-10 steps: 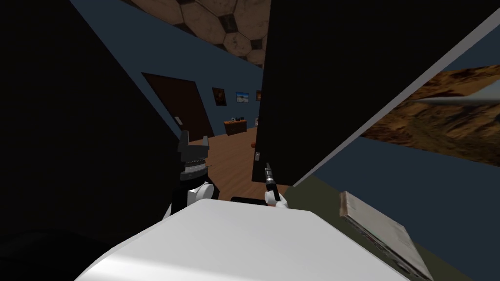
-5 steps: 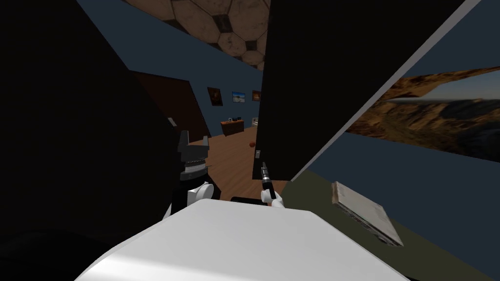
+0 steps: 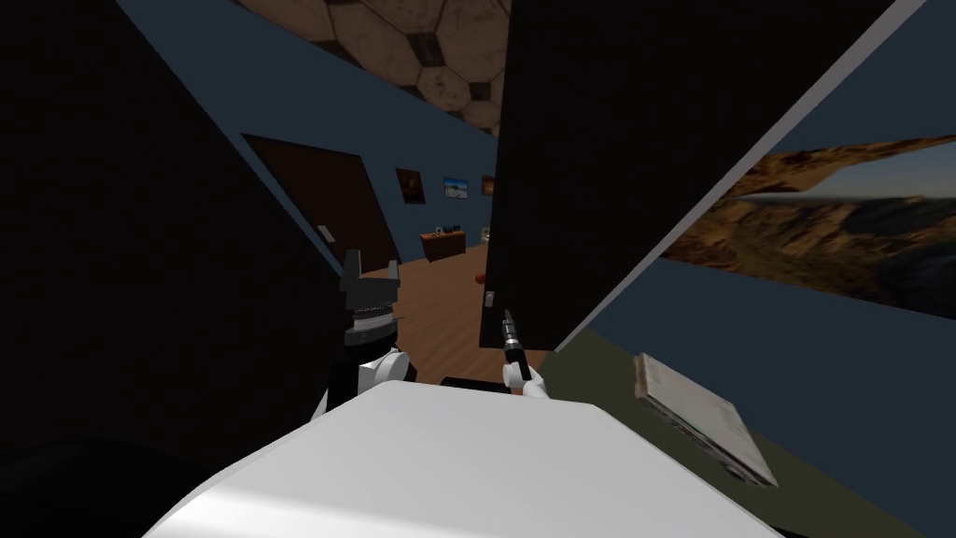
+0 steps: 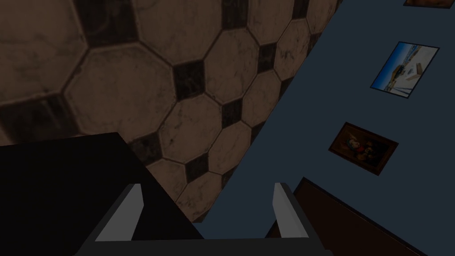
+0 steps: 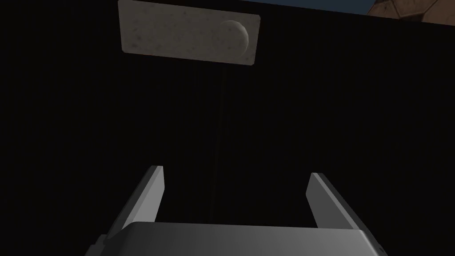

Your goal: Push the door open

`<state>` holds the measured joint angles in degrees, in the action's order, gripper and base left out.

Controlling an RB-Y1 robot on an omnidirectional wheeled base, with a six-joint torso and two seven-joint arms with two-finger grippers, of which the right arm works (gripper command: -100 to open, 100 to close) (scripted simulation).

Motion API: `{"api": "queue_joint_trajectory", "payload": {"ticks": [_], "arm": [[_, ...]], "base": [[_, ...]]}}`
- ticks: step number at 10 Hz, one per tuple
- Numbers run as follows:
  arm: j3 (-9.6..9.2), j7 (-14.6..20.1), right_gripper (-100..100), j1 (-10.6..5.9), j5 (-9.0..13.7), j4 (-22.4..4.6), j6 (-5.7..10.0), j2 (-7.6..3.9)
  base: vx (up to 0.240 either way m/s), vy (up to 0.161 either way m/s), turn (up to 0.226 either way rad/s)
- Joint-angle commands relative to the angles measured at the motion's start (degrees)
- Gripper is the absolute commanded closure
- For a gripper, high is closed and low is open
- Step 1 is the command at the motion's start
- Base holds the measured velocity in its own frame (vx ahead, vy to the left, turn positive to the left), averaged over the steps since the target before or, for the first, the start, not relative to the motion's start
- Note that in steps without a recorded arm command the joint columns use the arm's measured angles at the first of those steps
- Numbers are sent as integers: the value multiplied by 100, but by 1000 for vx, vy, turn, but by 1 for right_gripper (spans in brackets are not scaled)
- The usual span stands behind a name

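The door [image 3: 607, 159] is a black leaf standing ajar, with its free edge toward the middle of the head view. A small grey handle plate [image 3: 489, 298] sits low on that edge. In the right wrist view the door [image 5: 222, 115] lies as a flat black plane close ahead. The grey plate with its round knob [image 5: 189, 38] is beyond the fingertips. My right gripper [image 3: 508, 320] [image 5: 235, 172] is open, pointing at the door face just below the plate. My left gripper [image 3: 372, 266] [image 4: 208, 195] is raised left of the gap, open and holding nothing.
A dark wall [image 3: 140, 280] stands close on my left. Through the gap are a wood floor [image 3: 439, 318], a brown far door [image 3: 317, 205], a small cabinet [image 3: 443, 241] and an orange ball [image 3: 481, 276]. A grey flat panel [image 3: 700, 420] lies low on the right.
My head view has turned slightly: the far door and the right-hand wall picture have shifted. The right gripper stays at the door below the handle plate. The left arm has not moved.
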<state>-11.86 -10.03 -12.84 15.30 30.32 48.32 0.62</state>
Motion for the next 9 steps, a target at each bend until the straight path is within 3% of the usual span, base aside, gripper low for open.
{"api": "queue_joint_trajectory", "payload": {"ticks": [1,2,5,7,9], "arm": [[-7,-28,-100,97,-8,166,-64,-48],[13,-38,-100,93,-3,155,-52,-149],[40,-52,-100,87,3,140,-34,-163],[60,-63,-100,83,8,129,-21,-75],[79,-73,-100,79,12,118,-8,102]], "base": [[128,-104,9],[162,-59,25],[204,45,21],[171,95,21],[175,116,18]]}}
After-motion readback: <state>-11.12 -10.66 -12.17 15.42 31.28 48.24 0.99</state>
